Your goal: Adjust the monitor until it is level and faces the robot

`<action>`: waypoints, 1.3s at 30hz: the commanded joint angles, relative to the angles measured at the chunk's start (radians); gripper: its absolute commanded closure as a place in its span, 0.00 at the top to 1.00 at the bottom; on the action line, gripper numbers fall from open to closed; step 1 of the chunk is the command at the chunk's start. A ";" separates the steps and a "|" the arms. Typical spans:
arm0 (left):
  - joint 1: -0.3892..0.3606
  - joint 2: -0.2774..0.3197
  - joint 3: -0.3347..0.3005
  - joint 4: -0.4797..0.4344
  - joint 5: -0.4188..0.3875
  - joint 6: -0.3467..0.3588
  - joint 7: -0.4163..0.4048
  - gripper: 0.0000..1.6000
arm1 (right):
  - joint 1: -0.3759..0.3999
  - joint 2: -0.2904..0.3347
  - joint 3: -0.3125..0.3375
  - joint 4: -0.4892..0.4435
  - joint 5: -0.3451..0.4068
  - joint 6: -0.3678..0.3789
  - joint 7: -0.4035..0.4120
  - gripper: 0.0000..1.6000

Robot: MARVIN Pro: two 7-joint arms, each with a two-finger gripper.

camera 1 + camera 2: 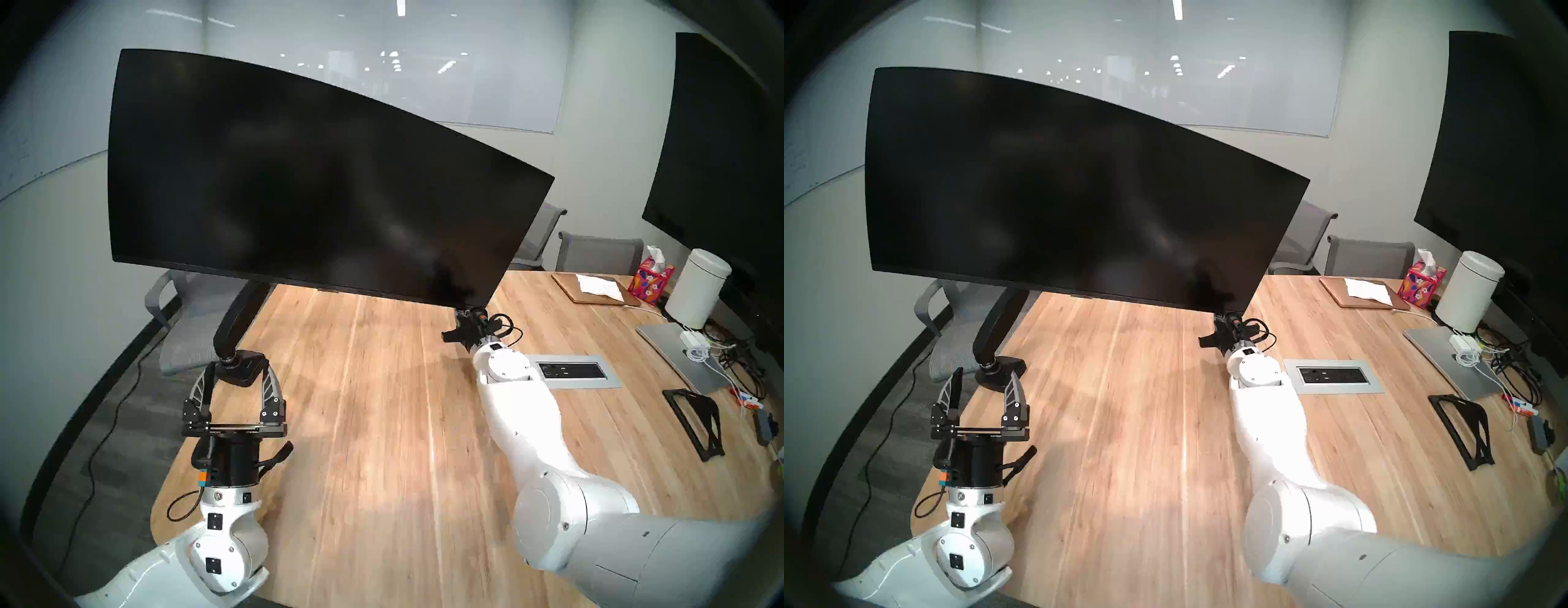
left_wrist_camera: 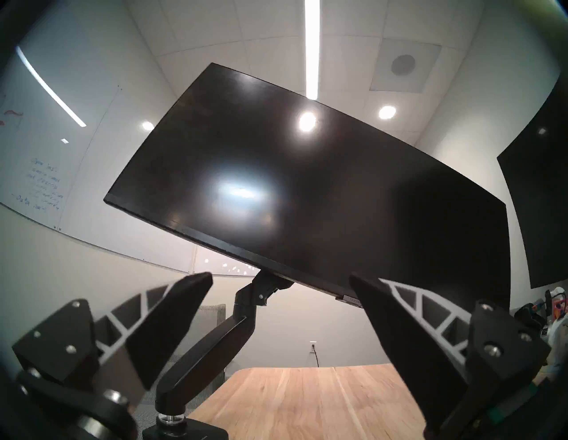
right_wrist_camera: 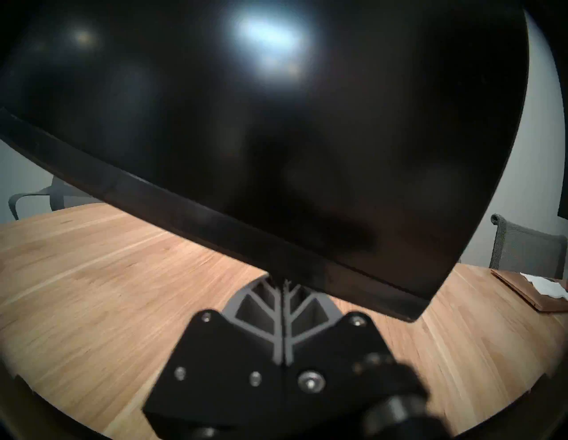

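The monitor point(image 1: 305, 182) is a wide curved black screen, tilted with its right end lower than its left. It hangs on a black articulated arm point(image 1: 242, 318) whose small base point(image 1: 242, 369) stands at the left edge of the wooden table point(image 1: 382, 446). My left gripper point(image 1: 239, 378) is open and empty, low in front of that base; in the left wrist view its fingers point(image 2: 172, 322) stand wide apart below the monitor point(image 2: 307, 190). My right gripper point(image 1: 464, 311) is shut, its fingertips up against the monitor's bottom edge near the lower right corner point(image 3: 338, 276).
A large flat wall screen point(image 1: 721, 148) hangs at the right. Below it are a white canister point(image 1: 698, 288), tissue box point(image 1: 651, 280), laptop point(image 1: 679, 356) with cables, a black stand point(image 1: 695, 420) and a socket panel point(image 1: 572, 371). Grey chairs point(image 1: 186, 327) stand around the table.
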 commanded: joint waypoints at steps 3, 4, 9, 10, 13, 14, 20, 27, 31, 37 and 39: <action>-0.002 -0.002 -0.001 -0.012 0.001 -0.003 0.001 1.00 | 0.055 -0.021 -0.032 -0.059 -0.030 -0.029 -0.029 0.00; -0.002 -0.002 -0.001 -0.012 0.001 -0.003 0.001 1.00 | 0.055 -0.025 -0.036 -0.061 -0.034 -0.030 -0.031 0.00; -0.002 -0.002 -0.001 -0.011 0.001 -0.003 0.001 1.00 | 0.055 -0.043 -0.050 -0.070 -0.054 -0.034 -0.047 0.00; -0.002 -0.002 -0.001 -0.012 0.001 -0.003 0.001 1.00 | 0.055 -0.046 -0.051 -0.071 -0.056 -0.034 -0.051 0.00; -0.002 -0.002 -0.001 -0.012 0.001 -0.003 0.001 1.00 | 0.055 -0.052 -0.051 -0.072 -0.061 -0.033 -0.061 0.00; -0.002 -0.002 -0.001 -0.012 0.001 -0.003 0.001 1.00 | 0.055 -0.054 -0.050 -0.073 -0.062 -0.032 -0.063 0.00; -0.002 -0.002 -0.001 -0.012 0.001 -0.003 0.001 1.00 | 0.058 -0.058 -0.042 -0.066 -0.066 -0.031 -0.078 0.00; -0.002 -0.002 -0.001 -0.011 0.001 -0.003 0.001 1.00 | 0.068 -0.045 -0.031 -0.068 -0.059 -0.035 -0.090 0.00; -0.002 -0.002 -0.001 -0.011 0.001 -0.003 0.001 1.00 | 0.075 -0.039 -0.025 -0.071 -0.055 -0.037 -0.093 0.00; -0.002 -0.002 -0.001 -0.011 0.001 -0.003 0.001 1.00 | 0.078 -0.037 -0.019 -0.076 -0.055 -0.049 -0.096 0.00; -0.002 -0.002 -0.001 -0.011 0.001 -0.003 0.001 1.00 | 0.077 -0.037 -0.017 -0.078 -0.056 -0.054 -0.097 0.00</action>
